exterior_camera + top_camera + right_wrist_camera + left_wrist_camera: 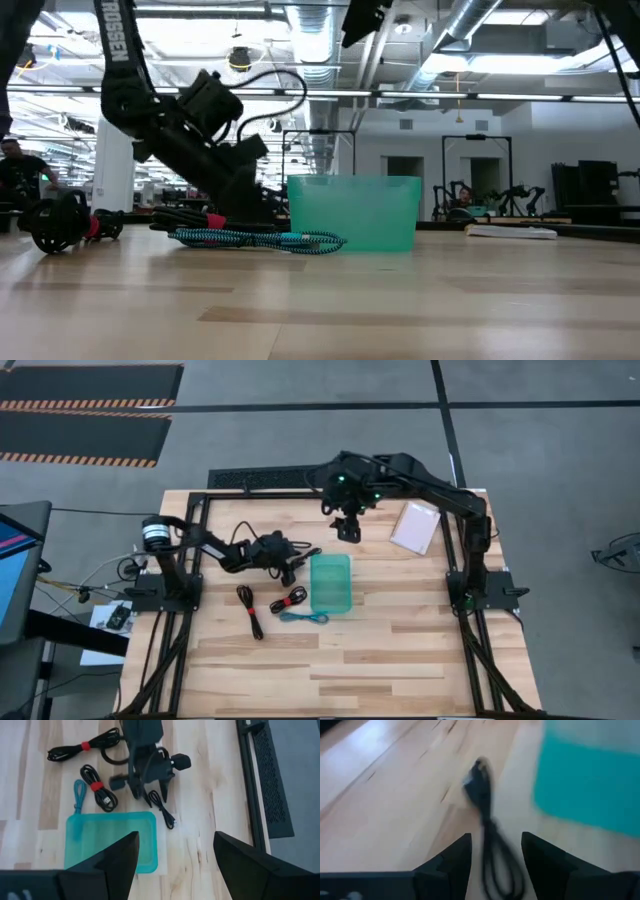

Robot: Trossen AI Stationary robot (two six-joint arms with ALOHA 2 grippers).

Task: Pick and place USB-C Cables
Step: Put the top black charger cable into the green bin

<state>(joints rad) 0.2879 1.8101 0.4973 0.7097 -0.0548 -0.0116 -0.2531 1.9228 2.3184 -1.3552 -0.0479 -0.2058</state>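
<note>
High view: left gripper (291,567) low over the wood table (400,650), just at nine o'clock of the teal tray (330,583), with a thin black cable (306,554) running from it toward one o'clock. Right gripper (347,526) raised at twelve o'clock of the tray, nothing in it. Long black cable with red tie (250,610) at eight o'clock of the tray; short coiled black cable with red tie (290,600) just beside the tray's near corner; teal-blue cable (304,618) at six o'clock of the tray. White flat packet (415,527) at two o'clock of the tray.

Low view: partial white lettering "ROSSEN" readable on the left arm's upright link (116,40). Left gripper down at the tabletop, at nine o'clock of the tray (353,212); teal-blue cable (260,239) lying in front, red-tied cables behind it.

Left wrist view: fingers (451,857) spread apart, black cable (487,827) lying on the wood between them and stretching ahead, not clamped; tray (590,785) at two o'clock.

Right wrist view: fingers (117,852) wide apart, empty, above the tray (112,840). Left gripper (150,785) below, black cable (162,809) at its tips, the tray holding none of the cables.
</note>
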